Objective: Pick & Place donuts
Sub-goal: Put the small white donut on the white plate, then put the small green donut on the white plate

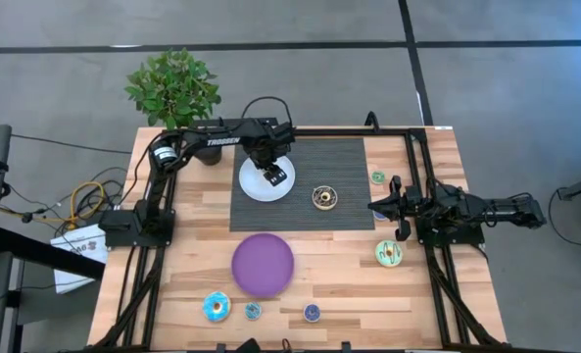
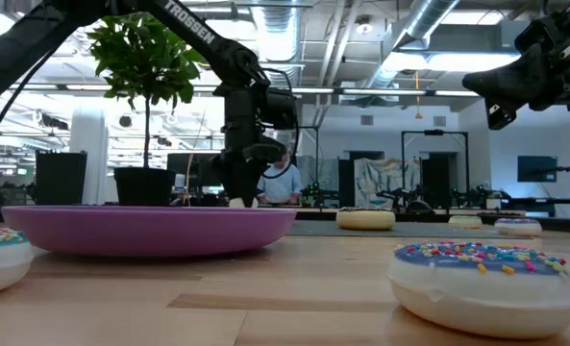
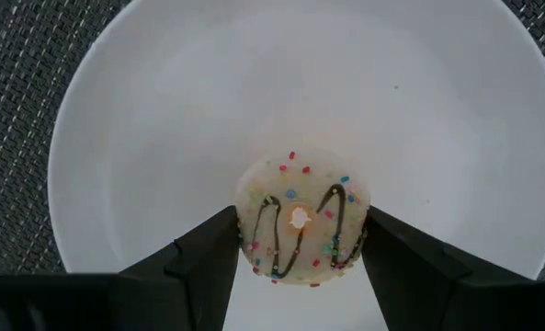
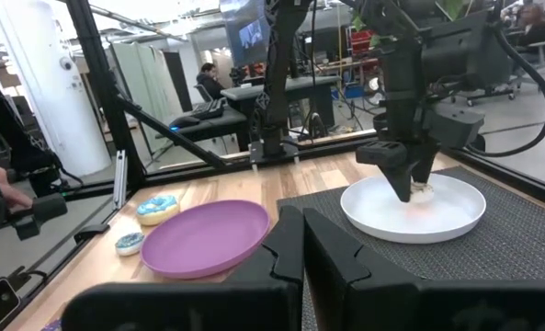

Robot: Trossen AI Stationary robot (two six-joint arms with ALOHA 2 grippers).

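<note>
My left gripper (image 1: 273, 176) points down over the white plate (image 1: 251, 186) on the dark mat and is shut on a cream mini donut (image 3: 301, 221) with chocolate drizzle and sprinkles. My right gripper (image 1: 373, 207) waits shut above the mat's right edge. A brown-and-cream donut (image 1: 323, 197) lies flat on the mat. A green mini (image 1: 378, 177) and a green-iced donut (image 1: 389, 253) lie on the wood at the right. A blue-iced donut (image 1: 217, 307) and two minis (image 1: 254, 311), (image 1: 313, 313) lie near the table's near edge. My left gripper holds the cream mini donut by its outer rim (image 3: 246, 230), pinched between the two fingers (image 3: 208, 262), which come from above and point down. The donut lies flat, iced side up, over the white plate's middle. Whether it rests on the plate, I cannot tell.
A purple plate (image 1: 263, 265) lies on the wood, nearer than the mat. A potted plant (image 1: 172, 88) stands at the far left corner. Black frame rails (image 1: 432, 245) run along both sides of the table. A person (image 2: 283, 183) sits in the room beyond.
</note>
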